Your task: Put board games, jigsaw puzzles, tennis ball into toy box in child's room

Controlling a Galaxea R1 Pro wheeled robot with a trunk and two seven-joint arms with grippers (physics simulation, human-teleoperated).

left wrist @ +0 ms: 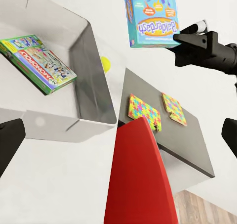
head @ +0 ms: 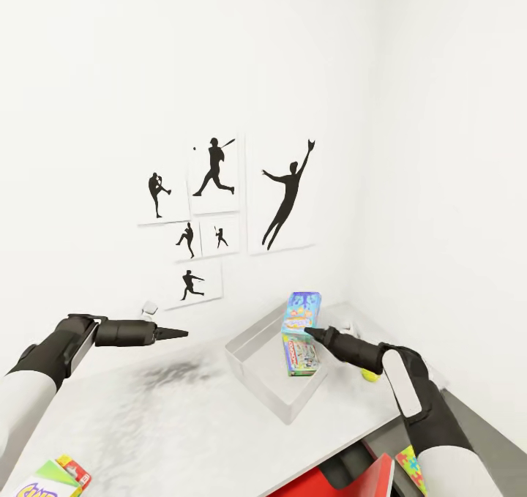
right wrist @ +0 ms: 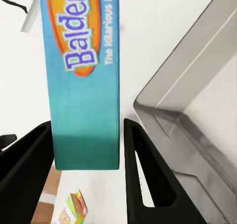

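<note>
My right gripper [head: 309, 331] is shut on the narrow blue board game [head: 302, 312], held upright over the far side of the light grey toy box [head: 256, 376]. The right wrist view shows its fingers [right wrist: 143, 159] on either side of that blue box [right wrist: 84, 85]. A white-green board game [left wrist: 39, 63] lies tilted inside the toy box [left wrist: 91, 80]. The tennis ball [head: 370, 374] rests on the table just right of the bin. Two jigsaw puzzles [left wrist: 144, 112] [left wrist: 174, 109] lie on the dark grey section. My left gripper [head: 174, 332] hovers open, left of the bin.
The green-yellow Skip-Bo box [head: 44, 481] lies on the white table [head: 168, 424] near its front left edge. A red chair [left wrist: 140, 174] stands tucked under the table's front right. Black silhouette pictures [head: 219, 211] hang on the wall behind, which meets another wall at the right.
</note>
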